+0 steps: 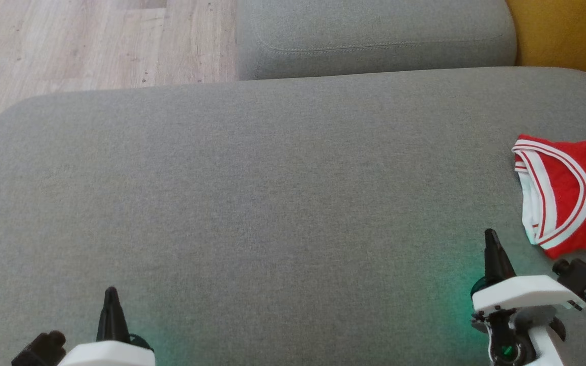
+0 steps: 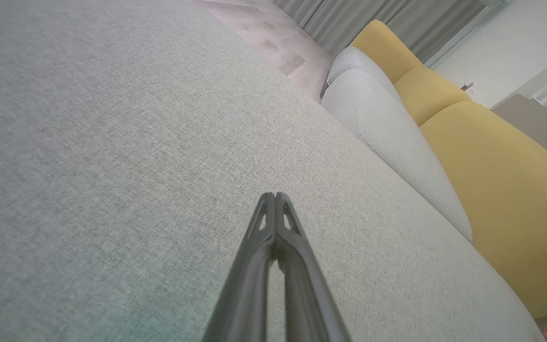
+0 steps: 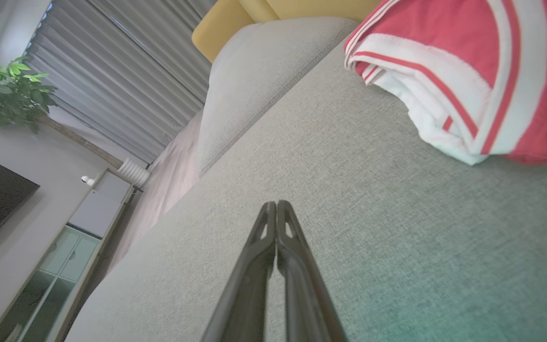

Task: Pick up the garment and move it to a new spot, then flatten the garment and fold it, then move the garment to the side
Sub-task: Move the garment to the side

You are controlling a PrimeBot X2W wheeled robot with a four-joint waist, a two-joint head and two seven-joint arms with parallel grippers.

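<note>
1. The red garment (image 1: 573, 198) with white stripes lies folded at the right edge of the head view, about halfway up, on the broad grey cushion (image 1: 272, 203).
2. The right gripper (image 1: 490, 236) stands at the lower right of the head view. Its two dark fingers are pressed together with nothing between them. The tip sits just below and left of the garment, near it but apart.
3. In the right wrist view those joined fingers rise from the bottom centre over bare grey fabric. The garment takes the upper right corner, with its white-trimmed folded edge turned toward the gripper.
4. The left gripper (image 1: 111, 295) is at the lower left of the head view, fingers together and empty, well apart from the garment.
5. In the left wrist view a sliver of red shows in the bottom right corner, and a yellow sofa (image 2: 492, 156) runs down the right side.
6. Along the top of the head view, a second grey cushion (image 1: 374, 35) sits at centre. There is pale wooden floor (image 1: 94, 40) in the upper left.
</note>
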